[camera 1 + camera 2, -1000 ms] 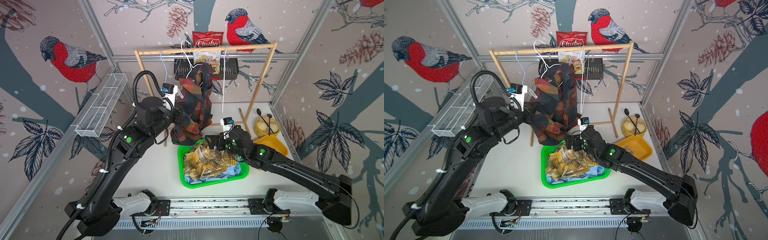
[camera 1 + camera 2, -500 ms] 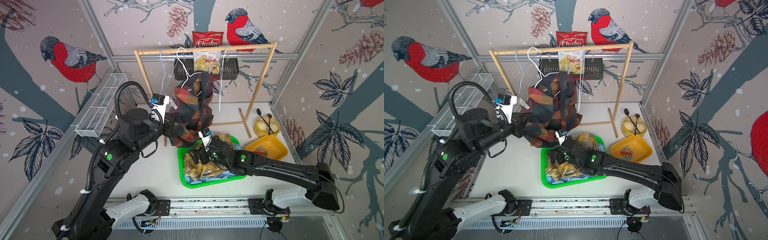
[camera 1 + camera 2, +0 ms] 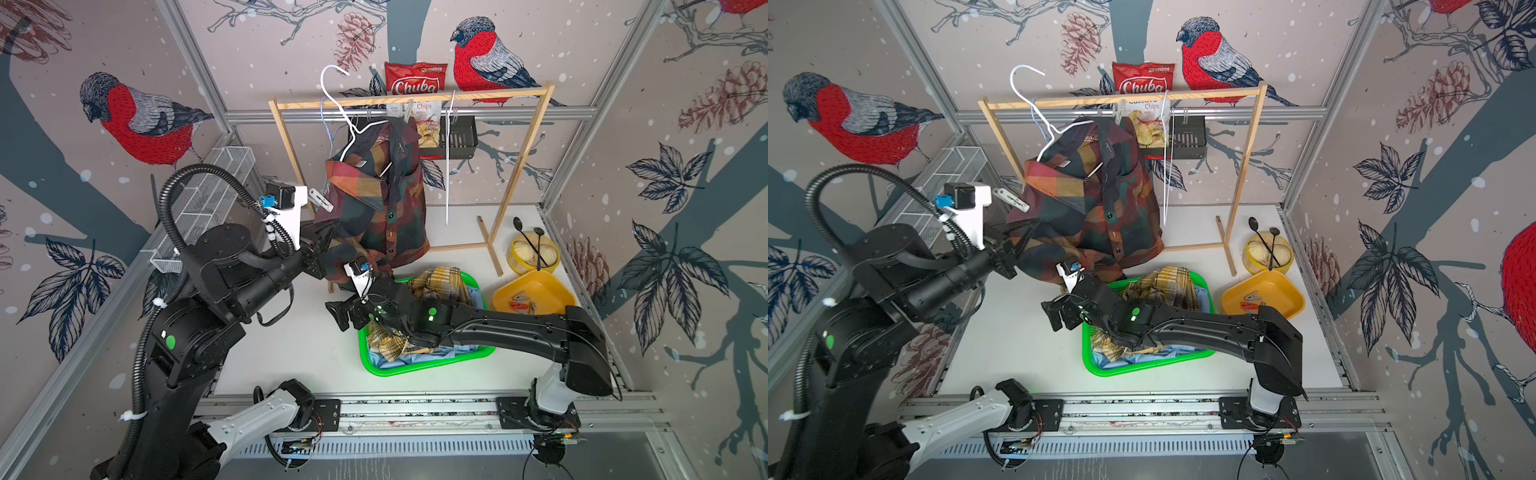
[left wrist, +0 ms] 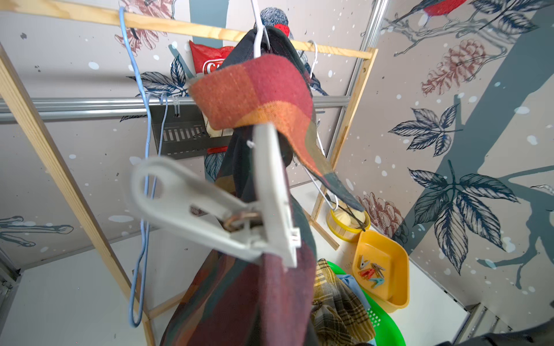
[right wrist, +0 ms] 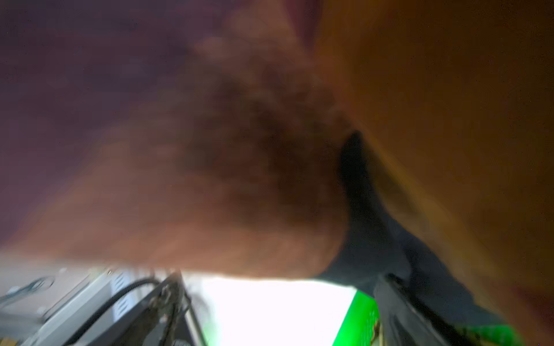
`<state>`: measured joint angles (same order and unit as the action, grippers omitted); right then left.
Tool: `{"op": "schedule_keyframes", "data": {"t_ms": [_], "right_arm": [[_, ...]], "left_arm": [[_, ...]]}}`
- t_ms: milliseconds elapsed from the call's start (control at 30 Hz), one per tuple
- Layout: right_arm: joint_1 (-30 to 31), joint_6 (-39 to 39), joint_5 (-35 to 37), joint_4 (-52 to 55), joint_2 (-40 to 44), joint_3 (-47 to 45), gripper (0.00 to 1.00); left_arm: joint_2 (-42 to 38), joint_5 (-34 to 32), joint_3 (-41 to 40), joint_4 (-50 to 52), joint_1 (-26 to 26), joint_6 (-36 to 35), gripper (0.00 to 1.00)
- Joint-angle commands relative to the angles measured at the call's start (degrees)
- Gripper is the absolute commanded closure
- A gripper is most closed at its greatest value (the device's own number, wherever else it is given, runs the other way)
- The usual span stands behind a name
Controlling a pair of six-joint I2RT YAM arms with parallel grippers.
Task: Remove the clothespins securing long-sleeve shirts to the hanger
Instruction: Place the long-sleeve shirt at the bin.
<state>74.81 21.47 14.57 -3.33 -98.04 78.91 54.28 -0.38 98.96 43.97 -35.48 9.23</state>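
Observation:
The dark check shirt [image 3: 374,203] hangs on a tilted white wire hanger [image 3: 338,108], its hook up over the wooden rail [image 3: 478,92]. A whitish clothespin [image 4: 263,209] grips the shirt's shoulder, and both top views show that clothespin [image 3: 321,200] too. My left gripper [image 3: 322,245] is shut on the shirt's side fabric just below it. My right gripper [image 3: 345,316] stands open and empty under the hem, left of the green basket [image 3: 415,368]. The shirt's blurred fabric [image 5: 269,134] fills most of the right wrist view. The yellow plaid shirt [image 3: 440,282] and the light blue shirt [image 3: 432,353] lie in the basket.
A yellow tray [image 3: 552,291] at the right holds several loose clothespins [image 4: 371,269]. Behind it is a yellow bowl [image 3: 519,257] with spoons. A bare blue hanger [image 3: 328,124] and a bare white hanger [image 3: 449,166] hang on the rail. A wire shelf [image 3: 208,195] lines the left wall.
My left arm has drawn back to the left, pulling the check shirt with it and tilting the hanger. My right gripper has swung from over the basket to its left side.

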Motion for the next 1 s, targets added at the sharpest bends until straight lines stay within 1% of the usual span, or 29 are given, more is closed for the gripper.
{"op": "schedule_keyframes", "data": {"t_ms": [0,100,167,300,467,633,733,800,867,967], "right_arm": [[-1.4,-1.8,7.0,-9.6,-1.8,1.0,0.00],[-2.9,-3.7,12.1,-13.6,-4.0,3.1,0.00],[-3.4,-5.4,16.4,-13.6,-4.8,5.6,0.00],[-3.4,-10.3,27.2,-15.2,-3.5,7.7,0.00],[-2.4,-17.5,37.0,-19.2,1.6,5.9,0.00],[-0.5,-24.3,46.2,-23.6,6.0,4.1,0.00],[1.2,-30.2,50.9,-29.9,8.1,1.4,0.00],[1.6,-33.2,53.7,-33.8,9.0,-0.4,0.00],[2.0,-34.8,57.3,-36.6,9.8,-1.3,0.00],[3.8,-33.0,58.9,-37.1,12.9,-3.9,0.00]], "left_arm": [[-1.7,2.9,1.7,-3.2,0.0,1.1,1.00],[-3.4,4.6,2.4,-2.9,0.0,1.8,1.00],[-4.7,5.0,2.5,-3.0,0.0,2.0,1.00],[-7.2,5.5,2.6,-3.0,0.0,1.9,1.00],[-9.8,6.0,2.6,-3.2,-0.5,0.4,1.00],[-11.6,10.5,2.8,-3.6,-1.7,0.5,1.00],[-13.1,11.1,2.7,-3.6,-3.3,1.1,1.00],[-13.1,13.4,3.6,-3.5,-4.6,1.8,1.00],[-13.1,16.2,4.0,-3.7,-6.1,2.3,1.00],[-13.8,16.1,3.9,-2.9,-7.6,2.6,1.00]]}}
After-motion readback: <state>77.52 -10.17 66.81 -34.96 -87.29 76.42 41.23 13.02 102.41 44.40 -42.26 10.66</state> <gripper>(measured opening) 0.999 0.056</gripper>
